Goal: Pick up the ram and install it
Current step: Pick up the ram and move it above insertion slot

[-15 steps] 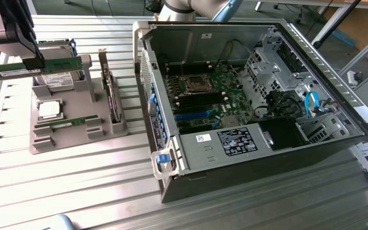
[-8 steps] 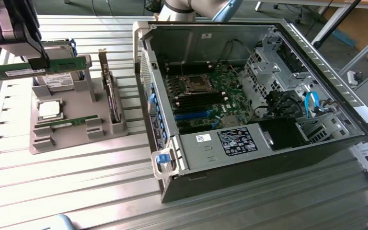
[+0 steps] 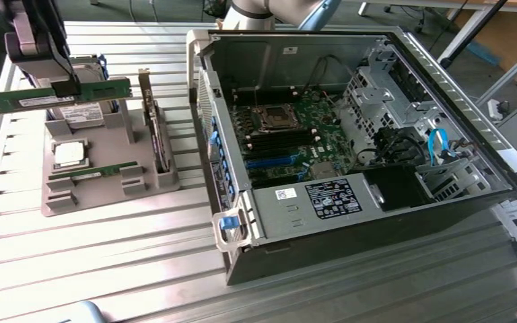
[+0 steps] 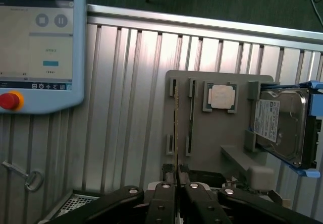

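The ram [image 3: 56,95], a long green stick with a white label, hangs level in the air above the grey parts tray [image 3: 106,192] at the exterior view's left. My gripper [image 3: 64,86] is shut on its upper edge near the middle. In the wrist view my gripper [image 4: 176,182] has both dark fingers pressed together on the ram [image 4: 176,133], seen edge-on as a thin line over the tray [image 4: 217,143]. The open computer case [image 3: 438,208] lies to the exterior view's right, with the motherboard's memory slots [image 3: 281,141] uncovered.
On the tray sit a hard drive with blue rails [image 4: 280,125], a square silver processor [image 4: 222,97], another green stick [image 3: 92,173] and an upright card [image 3: 155,134]. A teach pendant [image 4: 40,47] and a key [image 4: 30,177] lie on the slatted metal table [image 3: 106,269].
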You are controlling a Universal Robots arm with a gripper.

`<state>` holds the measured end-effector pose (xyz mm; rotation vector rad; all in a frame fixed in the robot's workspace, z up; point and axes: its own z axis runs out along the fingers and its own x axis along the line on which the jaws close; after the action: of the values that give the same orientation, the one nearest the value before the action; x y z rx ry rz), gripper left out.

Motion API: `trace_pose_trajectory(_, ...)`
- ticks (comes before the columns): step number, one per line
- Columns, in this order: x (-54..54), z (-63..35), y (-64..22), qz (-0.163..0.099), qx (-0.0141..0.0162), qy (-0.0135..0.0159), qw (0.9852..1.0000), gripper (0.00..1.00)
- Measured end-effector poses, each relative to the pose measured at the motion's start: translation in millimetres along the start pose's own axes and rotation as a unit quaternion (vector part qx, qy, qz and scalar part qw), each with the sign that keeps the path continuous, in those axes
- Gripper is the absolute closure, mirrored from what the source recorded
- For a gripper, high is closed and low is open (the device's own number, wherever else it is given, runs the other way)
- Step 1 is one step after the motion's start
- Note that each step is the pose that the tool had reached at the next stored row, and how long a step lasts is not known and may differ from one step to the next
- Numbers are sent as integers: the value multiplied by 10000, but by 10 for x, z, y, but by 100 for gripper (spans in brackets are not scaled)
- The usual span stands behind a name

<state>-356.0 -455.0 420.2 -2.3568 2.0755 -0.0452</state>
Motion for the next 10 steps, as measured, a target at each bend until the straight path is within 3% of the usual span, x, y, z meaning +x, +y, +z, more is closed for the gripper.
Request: trace_pose_trajectory(10,14,3,-115,0,0,-1,10000,87)
